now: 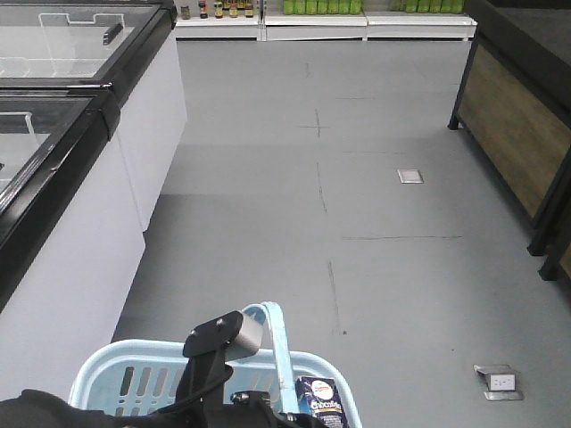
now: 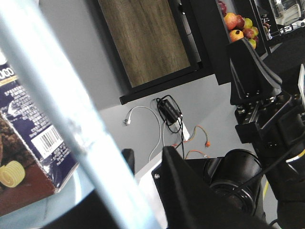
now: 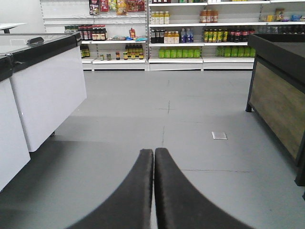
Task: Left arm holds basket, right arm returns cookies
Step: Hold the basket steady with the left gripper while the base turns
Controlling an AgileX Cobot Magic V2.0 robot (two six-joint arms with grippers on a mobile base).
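Supermarket aisle: my black left gripper [image 1: 227, 343] appears clamped on hoop handle of light blue slotted plastic basket [image 1: 111, 373]. Dark navy-and-brown cardboard cookie box [image 1: 319, 403] stands inside, at basket's right edge near far corner. Black right gripper [image 3: 154, 151] clenched, empty, facing shelves. Step, as I judge it: cookies not yet picked. Next I must move on through the aisle with the box still in the basket.

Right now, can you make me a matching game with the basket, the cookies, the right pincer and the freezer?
Things:
1. basket
2. cookies
3. right pincer
4. freezer

Descriptions:
A. shut, holding nothing
B. white sides, black top
C. light blue
D. standing in the basket

Pairs: 1-C, 2-D, 3-A, 4-B
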